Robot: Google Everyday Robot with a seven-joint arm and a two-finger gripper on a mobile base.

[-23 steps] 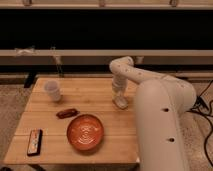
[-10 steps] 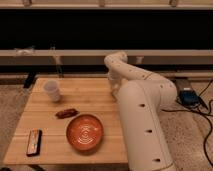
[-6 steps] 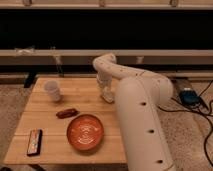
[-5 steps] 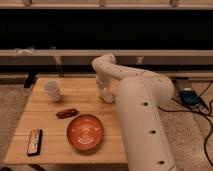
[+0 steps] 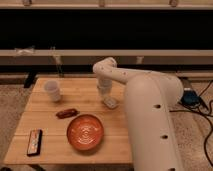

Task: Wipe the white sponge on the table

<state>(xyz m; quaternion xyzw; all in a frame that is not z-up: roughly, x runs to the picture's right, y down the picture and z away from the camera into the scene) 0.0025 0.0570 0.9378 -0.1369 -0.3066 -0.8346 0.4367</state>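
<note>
The white sponge [image 5: 111, 104] is a small pale block lying on the light-brown wooden table [image 5: 45, 117], right of its middle. My gripper [image 5: 107, 98] comes down from the white arm onto the sponge's upper left and is shut on it, holding it against the planks. The wrist hides the fingers and part of the sponge.
A white cup [image 5: 52, 91] stands at the table's back left. A small red-brown object [image 5: 66, 113] lies near the middle, an orange bowl [image 5: 85, 132] in front of it, and a black device [image 5: 34, 141] at the front left corner. My own white body covers the table's right side.
The gripper swept the sponge leftward across the table from the right side, then came slightly back toward the right and front.
</note>
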